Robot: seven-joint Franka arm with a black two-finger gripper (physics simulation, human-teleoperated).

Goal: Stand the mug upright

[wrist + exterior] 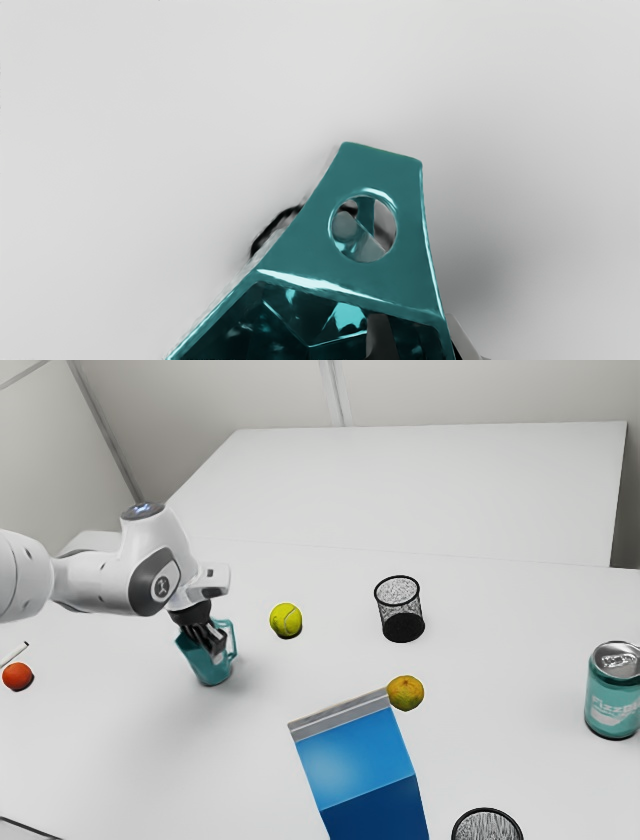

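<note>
1. Task object: glossy teal mug with broad handle (pixel 212 668), near the exterior view's left, upright, mouth up; base contact with the table uncertain.
2. Black two-finger gripper (pixel 216 646): jaws narrowly parted, pinching the mug's wall, one finger inside the mouth, one outside. Mouth partly hidden by the gripper in the exterior view.
3. Wrist view: near part of mug cut off by the frame; round opening in the teal handle (pixel 300 250), details through it hard to make out; dark curved band (pixel 272 231) beside it, unidentified.
4. Cut off at the exterior view's borders: blue grey-topped packet (pixel 352 755), lower black mesh container (pixel 487 827), teal metal can (pixel 612 700), thin dark outline (pixel 30 828) of unclear identity.
5. Nearest neighbour: yellow-green tennis ball (pixel 286 620), apart from the mug; farther off, black mesh cup (pixel 403 627) and yellow-orange fruit (pixel 406 692) at the packet's corner.
6. Toward the arm's base: orange ball (pixel 17 677) beside white rod (pixel 14 654).
7. Open room: white tabletop (pixel 250 760) between mug and packet, and between mug and orange ball.
</note>
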